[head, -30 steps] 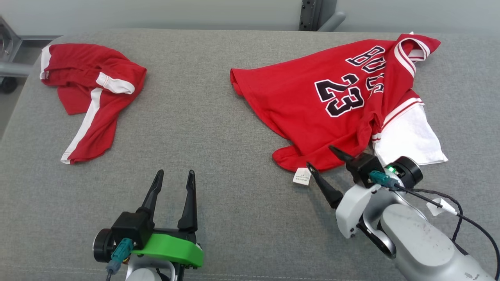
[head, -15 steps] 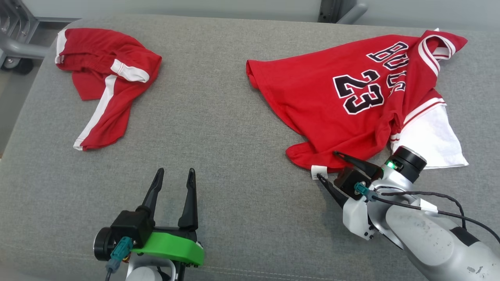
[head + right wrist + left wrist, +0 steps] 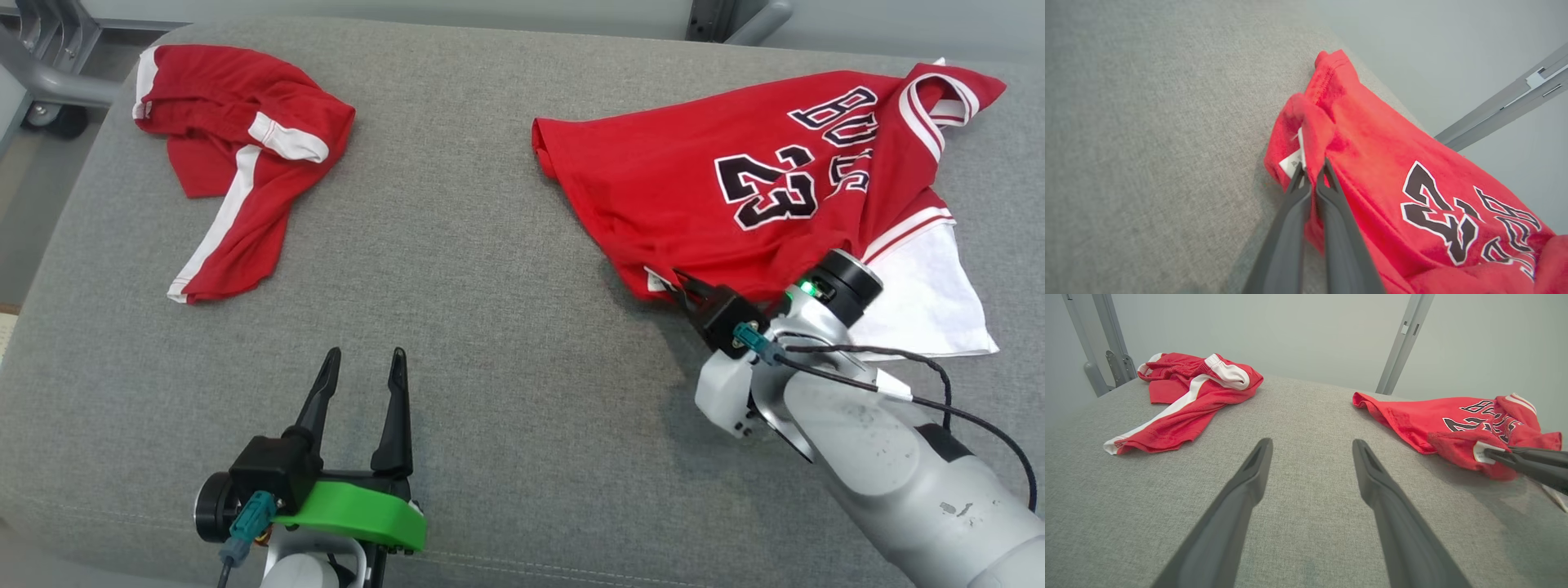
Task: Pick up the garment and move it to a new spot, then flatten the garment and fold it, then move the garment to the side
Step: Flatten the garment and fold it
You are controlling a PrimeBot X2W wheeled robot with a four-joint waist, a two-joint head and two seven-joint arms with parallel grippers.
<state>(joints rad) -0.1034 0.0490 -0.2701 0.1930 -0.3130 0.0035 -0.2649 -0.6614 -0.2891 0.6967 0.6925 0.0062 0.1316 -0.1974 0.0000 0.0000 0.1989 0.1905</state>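
A red jersey (image 3: 735,180) with "23" printed on it lies crumpled at the right of the grey padded table (image 3: 473,286). A white part (image 3: 922,302) of it sticks out at its near right. My right gripper (image 3: 679,282) is shut on the jersey's near hem beside the white label (image 3: 1291,162), and the pinched hem (image 3: 1457,445) is bunched and raised a little off the table. The right wrist view shows the fingertips (image 3: 1312,167) pressed together on red cloth (image 3: 1392,163). My left gripper (image 3: 363,355) stands open over bare table near the front edge, nothing between its fingers (image 3: 1249,486).
Red shorts (image 3: 245,163) with white stripes lie crumpled at the far left of the table, also seen in the left wrist view (image 3: 1188,404). Grey metal frame posts (image 3: 1402,339) rise behind the table. A wide stretch of bare grey fabric separates the two garments.
The head camera has shifted. My right gripper, open around the jersey's hem before, has shut on it by the label and moved it toward the far side. The left gripper has not moved.
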